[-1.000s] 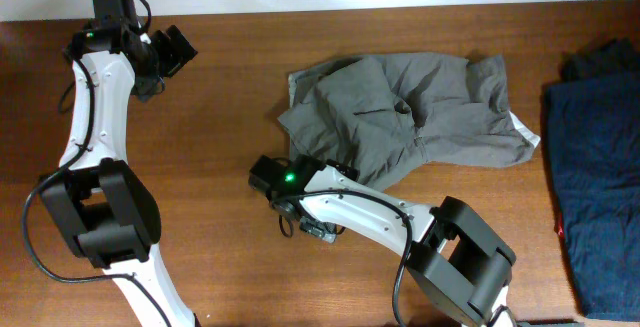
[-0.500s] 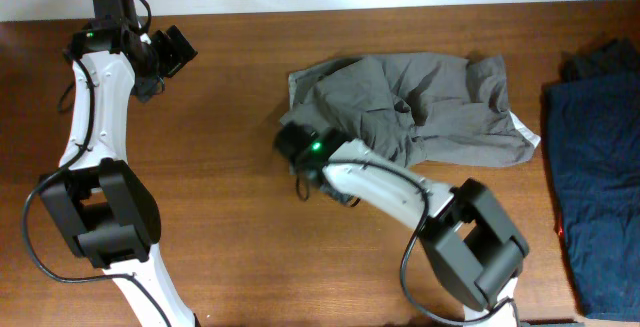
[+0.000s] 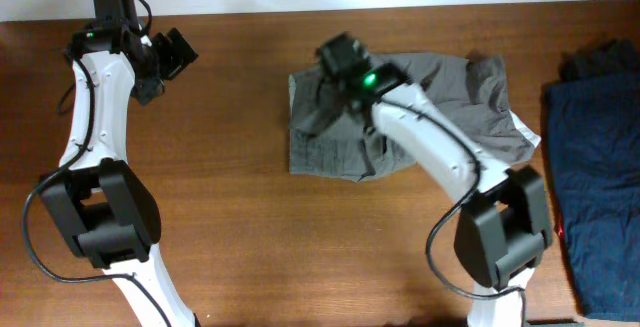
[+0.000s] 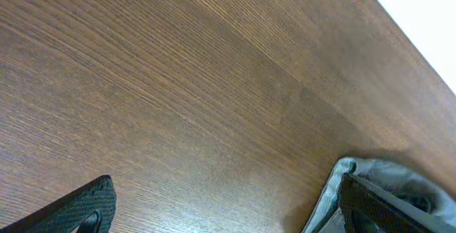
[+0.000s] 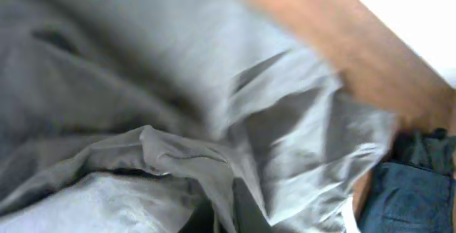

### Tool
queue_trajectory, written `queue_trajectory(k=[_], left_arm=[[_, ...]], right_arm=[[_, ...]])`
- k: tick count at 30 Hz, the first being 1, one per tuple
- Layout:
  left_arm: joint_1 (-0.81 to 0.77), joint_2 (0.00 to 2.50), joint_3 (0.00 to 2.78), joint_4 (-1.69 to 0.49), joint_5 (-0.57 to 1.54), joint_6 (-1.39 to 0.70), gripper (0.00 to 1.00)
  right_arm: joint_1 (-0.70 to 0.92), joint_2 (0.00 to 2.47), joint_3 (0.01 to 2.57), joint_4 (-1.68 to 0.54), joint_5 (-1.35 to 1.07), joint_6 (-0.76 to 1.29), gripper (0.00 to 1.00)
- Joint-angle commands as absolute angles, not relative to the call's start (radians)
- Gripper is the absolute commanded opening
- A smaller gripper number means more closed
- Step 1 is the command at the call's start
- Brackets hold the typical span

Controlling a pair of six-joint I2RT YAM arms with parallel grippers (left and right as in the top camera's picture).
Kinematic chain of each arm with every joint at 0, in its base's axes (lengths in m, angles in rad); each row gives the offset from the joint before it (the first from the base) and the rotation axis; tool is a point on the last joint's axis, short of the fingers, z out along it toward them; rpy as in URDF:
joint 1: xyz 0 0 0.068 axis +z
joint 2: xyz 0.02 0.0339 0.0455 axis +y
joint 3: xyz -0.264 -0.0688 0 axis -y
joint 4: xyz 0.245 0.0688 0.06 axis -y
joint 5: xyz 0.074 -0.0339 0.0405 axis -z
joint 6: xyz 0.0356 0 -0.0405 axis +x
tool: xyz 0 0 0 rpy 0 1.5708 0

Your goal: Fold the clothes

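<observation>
Since a second ago the right gripper [image 3: 340, 59] has swung from the near side of the table [image 3: 220, 207] up across the clothes [image 3: 440, 107], and it now sits over the garment's upper left part. The grey garment lies crumpled at the middle of the table, towards the far edge. Its lower left portion now lies flatter, with a straight bottom edge. In the right wrist view, blurred grey folds crowd the gripper's tip, and whether it pinches cloth cannot be told. The left gripper [image 3: 172, 52] hovers at the far left, well apart from the garment, fingers spread wide over bare wood. Dark navy garments [image 3: 600, 167] lie at the table's right edge.
</observation>
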State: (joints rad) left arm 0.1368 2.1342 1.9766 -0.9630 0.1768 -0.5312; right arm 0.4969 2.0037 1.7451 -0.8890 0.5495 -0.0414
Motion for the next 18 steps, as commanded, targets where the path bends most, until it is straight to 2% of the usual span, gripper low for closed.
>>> queue_trajectory(k=[1, 8, 13, 16, 18], left_arm=[[0.12, 2.132, 1.99, -0.972, 0.234, -0.416, 0.99], [0.054, 2.132, 1.99, -0.989, 0.308, -0.31, 0.99], [-0.037, 2.132, 1.99, -0.999, 0.311, -0.299, 0.99], [-0.088, 2.134, 1.99, -1.0, 0.31, -0.281, 0.99], [-0.123, 2.14, 1.99, -0.999, 0.308, -0.262, 0.99]], right_arm=[[0.38, 2.002, 1.779, -0.875, 0.588, -0.017, 0.04], [0.202, 2.003, 1.772, -0.879, 0.587, -0.013, 0.06], [0.105, 2.003, 1.772, -0.883, 0.569, 0.063, 0.07], [0.061, 2.004, 1.772, -0.883, 0.504, 0.065, 0.15], [0.039, 2.004, 1.772, -0.886, 0.493, 0.065, 0.28]])
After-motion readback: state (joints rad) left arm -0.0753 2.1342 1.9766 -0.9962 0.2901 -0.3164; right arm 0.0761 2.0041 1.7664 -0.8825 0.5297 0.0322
